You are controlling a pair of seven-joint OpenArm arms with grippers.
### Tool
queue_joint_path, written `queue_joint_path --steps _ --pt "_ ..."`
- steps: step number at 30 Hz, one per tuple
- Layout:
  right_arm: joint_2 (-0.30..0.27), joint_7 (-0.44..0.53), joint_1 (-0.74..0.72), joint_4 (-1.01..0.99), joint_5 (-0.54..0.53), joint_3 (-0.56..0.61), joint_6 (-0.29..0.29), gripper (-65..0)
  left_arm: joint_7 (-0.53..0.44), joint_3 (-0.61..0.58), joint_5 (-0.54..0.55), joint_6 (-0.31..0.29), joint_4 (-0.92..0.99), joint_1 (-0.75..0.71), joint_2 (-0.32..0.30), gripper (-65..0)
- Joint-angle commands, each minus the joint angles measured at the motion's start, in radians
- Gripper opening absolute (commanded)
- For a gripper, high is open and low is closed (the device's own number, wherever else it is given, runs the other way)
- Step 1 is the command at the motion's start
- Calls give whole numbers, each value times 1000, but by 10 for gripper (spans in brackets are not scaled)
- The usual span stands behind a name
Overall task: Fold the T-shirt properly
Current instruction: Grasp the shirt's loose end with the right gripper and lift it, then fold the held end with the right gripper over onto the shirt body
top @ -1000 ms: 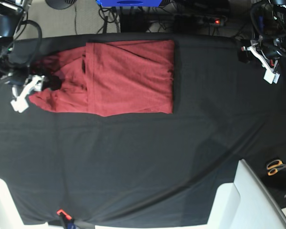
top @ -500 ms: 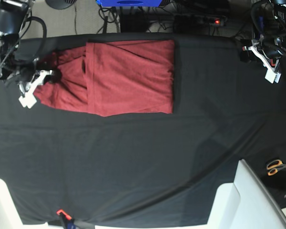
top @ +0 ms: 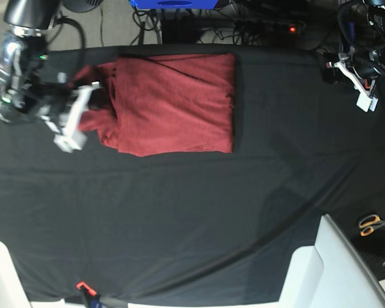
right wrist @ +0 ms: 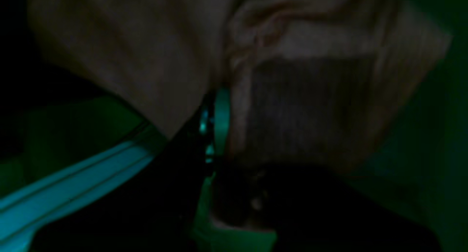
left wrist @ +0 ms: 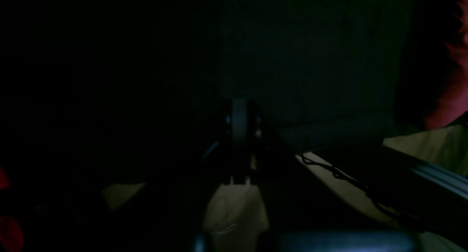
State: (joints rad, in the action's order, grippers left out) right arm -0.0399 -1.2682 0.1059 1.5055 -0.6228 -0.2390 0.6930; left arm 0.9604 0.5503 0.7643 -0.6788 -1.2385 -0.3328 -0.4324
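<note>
The brick-red T-shirt point(top: 173, 102) lies folded into a rectangle at the back of the black-covered table point(top: 192, 212). Its left end is bunched and raised off the cloth. My right gripper point(top: 88, 102) is shut on that bunched end. In the right wrist view the fingers point(right wrist: 219, 124) pinch gathered fabric of the T-shirt point(right wrist: 310, 98). My left gripper point(top: 362, 99) hangs at the table's far right corner, well away from the shirt. Its fingers point(left wrist: 239, 142) are pressed together with nothing between them, and a strip of the T-shirt point(left wrist: 453, 80) shows at that view's right edge.
Orange-handled scissors point(top: 372, 224) lie by the right edge. A white board point(top: 327, 269) overlaps the front right corner. Behind the table are a blue box point(top: 173, 3), cables and a power strip point(top: 276, 27). An orange clip point(top: 83, 287) sits at the front edge.
My right gripper closed on the shirt's left end, then lifted it and carried it rightward toward the folded body. The left arm stayed where it was.
</note>
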Motion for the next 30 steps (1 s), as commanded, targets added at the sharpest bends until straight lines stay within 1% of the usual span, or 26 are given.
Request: queue_joint_path --steps 1,4,6,8,12,15,18,21,26,28,30 --pt "7 6 -10 17 -16 17 5 -644 -10 9 14 -2 -10 -1 -19 -650" --pt "21 8 -13 16 -16 66 5 -644 -10 9 14 -2 -10 -1 -19 -650" --pt "44 25 -16 14 -16 102 5 -644 -10 9 14 -2 -10 -1 -21 -650" --pt "51 57 -16 10 -16 142 5 -644 -10 9 14 -2 -10 -1 -21 -650" --pt "51 166 -18 7 -18 284 5 -644 -10 9 14 -2 -10 -1 -21 -650" --pt "53 209 -18 -4 -18 338 5 -644 -10 9 14 -2 -10 -1 -19 -650" --pt "53 249 -39 -52 -21 346 5 -644 -10 9 13 -2 -8 -2 -21 -650" --pt "51 278 -62 -118 -21 353 5 -644 -10 9 -49 -2 -17 -9 -16 -650" --pt "53 282 -91 -179 -21 353 5 -644 -11 11 -171 -8 -19 -4 11 -650" --pt "65 282 -102 -184 -21 356 5 -644 -13 11 -188 -8 -19 -4 13 -650" --pt "70 282 -107 -185 -18 379 5 -644 -34 11 -190 -8 -19 -4 13 -650"
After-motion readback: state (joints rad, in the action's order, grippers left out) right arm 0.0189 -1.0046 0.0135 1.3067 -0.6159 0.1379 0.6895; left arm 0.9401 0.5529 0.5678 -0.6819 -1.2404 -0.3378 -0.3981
